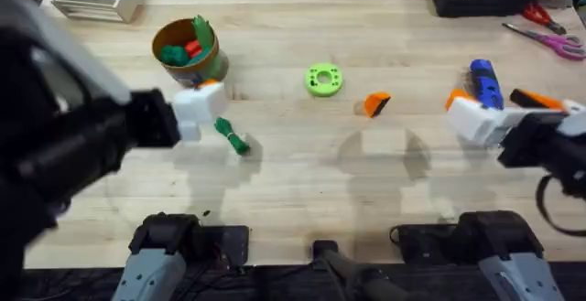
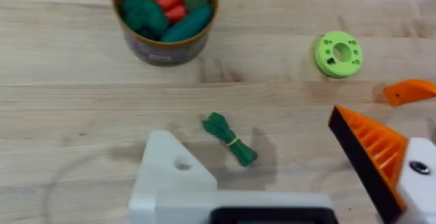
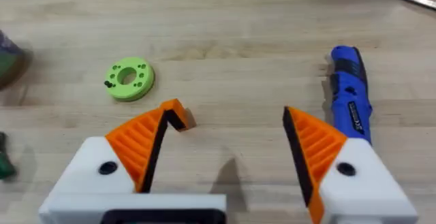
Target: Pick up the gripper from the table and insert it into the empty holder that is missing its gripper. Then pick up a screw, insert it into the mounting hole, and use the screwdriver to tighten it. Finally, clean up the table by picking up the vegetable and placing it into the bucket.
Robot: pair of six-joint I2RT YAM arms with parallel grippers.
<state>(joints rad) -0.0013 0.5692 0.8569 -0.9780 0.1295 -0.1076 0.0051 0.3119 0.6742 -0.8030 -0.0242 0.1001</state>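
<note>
**Both arms hover, loose gripper still on the table**

In the overhead view the gripper (image 1: 376, 104) lies right of centre, beside the green ring (image 1: 323, 80). The right gripper (image 3: 225, 149) hangs with fingers spread apart and empty; the screwdriver (image 1: 484, 83) lies at the right. The left gripper (image 2: 286, 163) also looks apart, one finger seemingly bare white. The vegetable (image 1: 233, 137) lies lower left of the ring, the bucket (image 1: 189, 52) upper left.
</note>
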